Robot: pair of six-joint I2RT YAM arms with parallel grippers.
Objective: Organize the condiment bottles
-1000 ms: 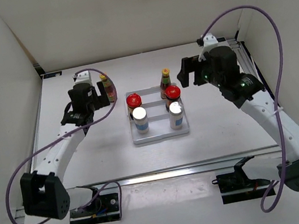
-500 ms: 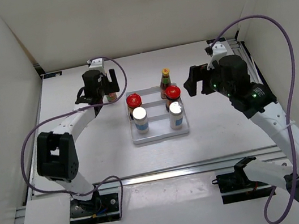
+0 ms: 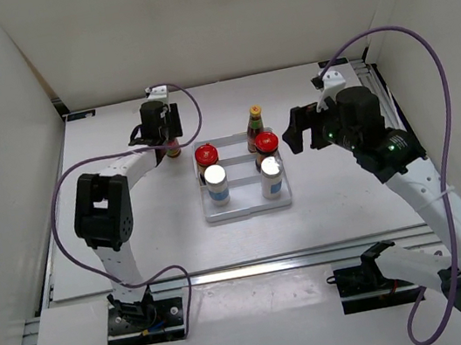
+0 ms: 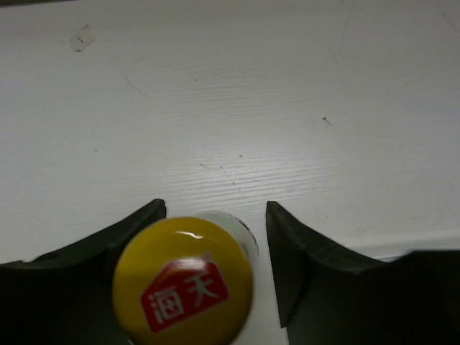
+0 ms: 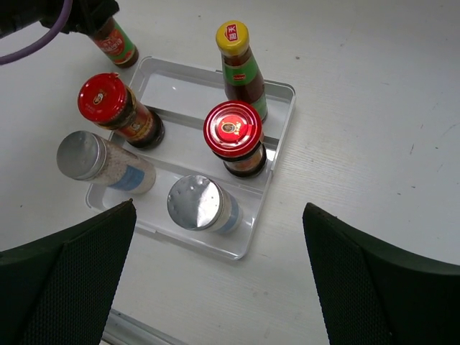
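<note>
The left gripper's [image 4: 214, 210] jaws are spread either side of a slim yellow-capped bottle [image 4: 183, 280], which stands on the table [image 3: 134, 233] just beside the white tray's [image 3: 246, 212] far-left corner. The right gripper [image 3: 293, 134] hovers right of the tray, jaws wide apart.

We count six condiment bottles in three pairs: two slim yellow-capped sauce bottles [image 5: 232, 65] [image 5: 115, 44], two squat red-lidded jars [image 5: 233, 133] [image 5: 106, 99], two silver-capped shakers [image 5: 198, 203] [image 5: 85, 154]. One white tray [image 5: 180, 90] holds five; one sauce bottle stands on the tabletop [image 5: 374, 108]. Two arms [image 3: 124, 168] [image 3: 418, 181].
</note>
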